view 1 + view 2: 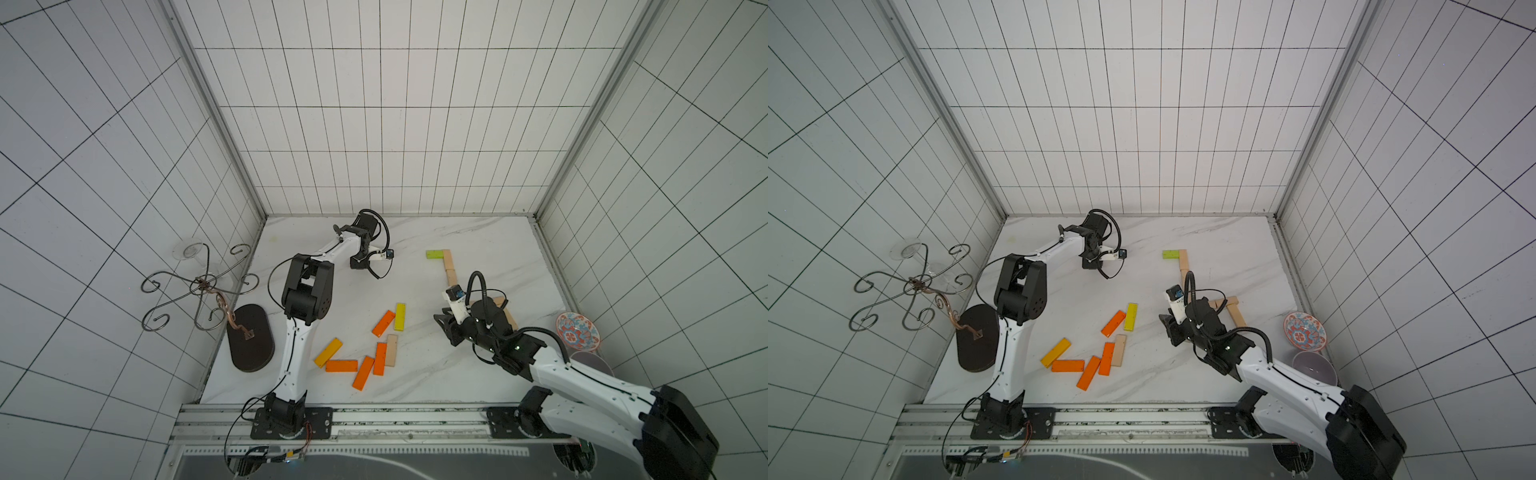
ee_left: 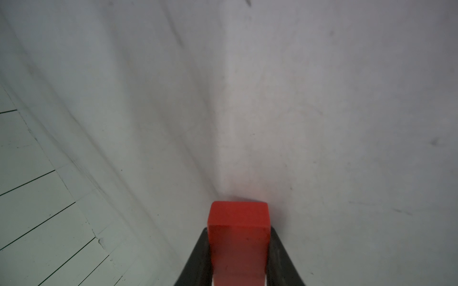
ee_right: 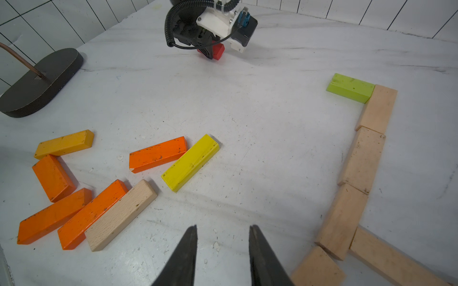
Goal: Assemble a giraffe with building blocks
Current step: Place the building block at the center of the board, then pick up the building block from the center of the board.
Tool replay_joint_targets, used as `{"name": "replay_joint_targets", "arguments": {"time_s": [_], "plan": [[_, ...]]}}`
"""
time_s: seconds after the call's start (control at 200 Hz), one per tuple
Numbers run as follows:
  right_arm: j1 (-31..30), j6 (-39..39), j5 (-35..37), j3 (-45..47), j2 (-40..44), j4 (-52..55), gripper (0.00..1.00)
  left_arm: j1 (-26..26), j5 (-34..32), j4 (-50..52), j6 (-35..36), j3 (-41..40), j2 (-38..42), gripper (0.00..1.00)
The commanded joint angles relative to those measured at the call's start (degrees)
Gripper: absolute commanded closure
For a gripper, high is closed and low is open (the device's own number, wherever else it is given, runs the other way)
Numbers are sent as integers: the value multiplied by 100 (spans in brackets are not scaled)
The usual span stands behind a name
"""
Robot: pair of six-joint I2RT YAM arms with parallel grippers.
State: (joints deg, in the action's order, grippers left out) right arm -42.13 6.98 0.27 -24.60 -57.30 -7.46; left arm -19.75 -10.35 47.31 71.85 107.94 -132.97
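Only the wrist views show the red block (image 2: 238, 245). The left wrist view has it clamped between the dark jaws of the left gripper (image 2: 239, 230), close to the bare surface, and the right wrist view shows that grip from outside. In both top views the gripper's body hides the block, in the upper middle of the table. The right gripper (image 3: 223, 230) shows its jaws slightly apart and empty in its own wrist view. In both top views the partly built giraffe lies flat right of centre, with a green block (image 1: 434, 254) touching the far end of a line of pale wooden blocks (image 1: 449, 262). Loose blocks (image 1: 374, 349) in orange, yellow and one in pale wood are scattered lower centre. The tabletop (image 1: 415, 374) is white marble, enclosed by white tiled walls (image 1: 395, 124). A dark oval base (image 1: 250, 338) sits at its left edge and a patterned bowl (image 1: 577, 334) at its right.
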Motion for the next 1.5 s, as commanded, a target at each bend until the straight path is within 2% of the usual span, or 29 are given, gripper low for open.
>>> {"name": "replay_joint_targets", "arguments": {"time_s": [0.0, 0.17, 0.315, 0.36, 0.375, 0.39, 0.515, 0.52, 0.535, 0.555, 0.745, 0.915, 1.03, 1.195, 1.414, 1.499], "plan": [[73, -39, -106, 65, -77, -243, 64, 31, 145, -45, 419, -49, -211, 68], [91, -48, -111, 44, -149, -265, 64, 41, 61, -125, 519, -93, -232, 63], [108, -57, -117, 34, -199, -289, 64, 41, 25, -240, 517, -134, -212, 55], [117, -57, -124, 28, -218, -296, 64, 41, 29, -257, 505, -133, -212, 47], [117, -57, -124, 31, -220, -306, 64, 41, 26, -264, 504, -135, -212, 38], [117, -57, -136, 31, -228, -306, 64, 41, 24, -264, 504, -133, -212, 33], [126, -57, -150, 17, -265, -317, 64, 41, 82, -288, 490, -153, -128, 26], [126, -57, -150, 17, -264, -317, 64, 41, 84, -290, 493, -152, -122, 24], [126, -57, -150, 17, -272, -317, 64, 41, 93, -299, 497, -162, -98, 7], [126, -57, -150, 17, -273, -324, 64, 37, 114, -307, 489, -167, -63, 3], [126, -57, -135, 8, -242, -335, 64, 1, 415, -491, 420, -448, 622, 3], [126, -32, -24, -9, -81, -354, 63, -114, 530, -812, 293, -1075, 1754, 3], [119, 33, 33, -130, 56, -309, 63, -275, 675, -1003, -75, -1620, 2748, 3], [126, 303, 174, -343, 151, -211, 62, -549, 680, -1374, -1119, -2436, 4243, 3], [-28, 595, 215, -651, 103, -48, 61, -1156, 255, -1520, -3132, -3424, 5964, 3], [-288, 644, 359, -617, 149, -108, 61, -1383, 262, -1473, -3939, -3736, 6528, 8]]}}
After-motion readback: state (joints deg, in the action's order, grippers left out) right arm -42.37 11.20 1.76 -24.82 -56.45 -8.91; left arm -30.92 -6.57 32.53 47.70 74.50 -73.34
